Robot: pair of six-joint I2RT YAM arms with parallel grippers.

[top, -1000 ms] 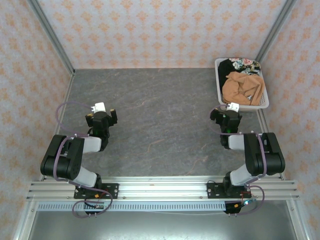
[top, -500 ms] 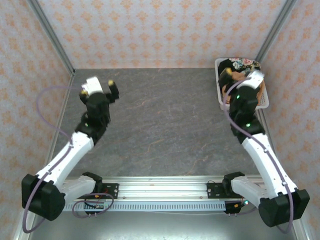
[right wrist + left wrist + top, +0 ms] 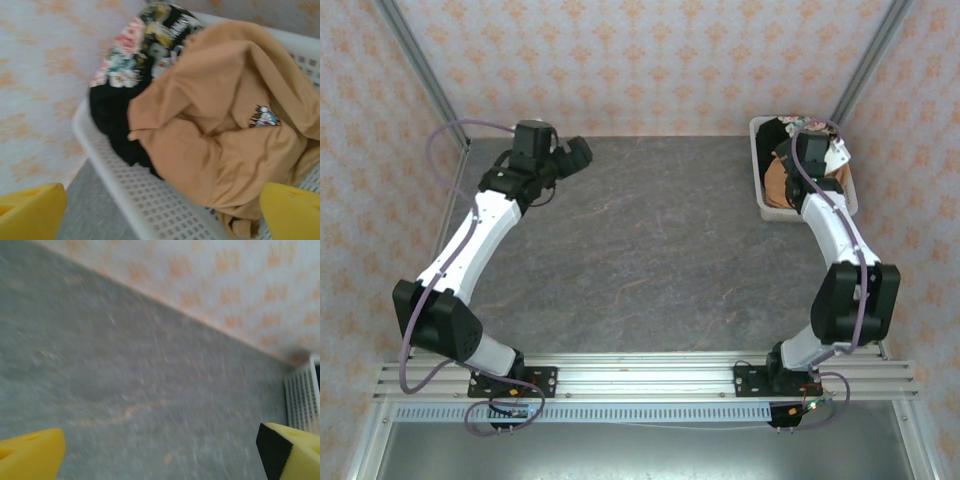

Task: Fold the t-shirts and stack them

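Bare grey tabletop (image 3: 650,260) across the middle; white mesh basket (image 3: 761,180) of t-shirts (image 3: 225,145) in the far-right corner

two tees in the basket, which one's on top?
The light orange tee, the one with the small cartoon print. It lies crumpled over the black tee, which has a floral patch and is bunched at one end of the white mesh basket.

Both t-shirts (image 3: 215,130) in the basket (image 3: 150,200) at the table's (image 3: 650,260) far right corner, right pincer (image 3: 160,215) above them.

Pale walls (image 3: 620,60) with orange motifs enclose a grey marbled tabletop (image 3: 650,260).
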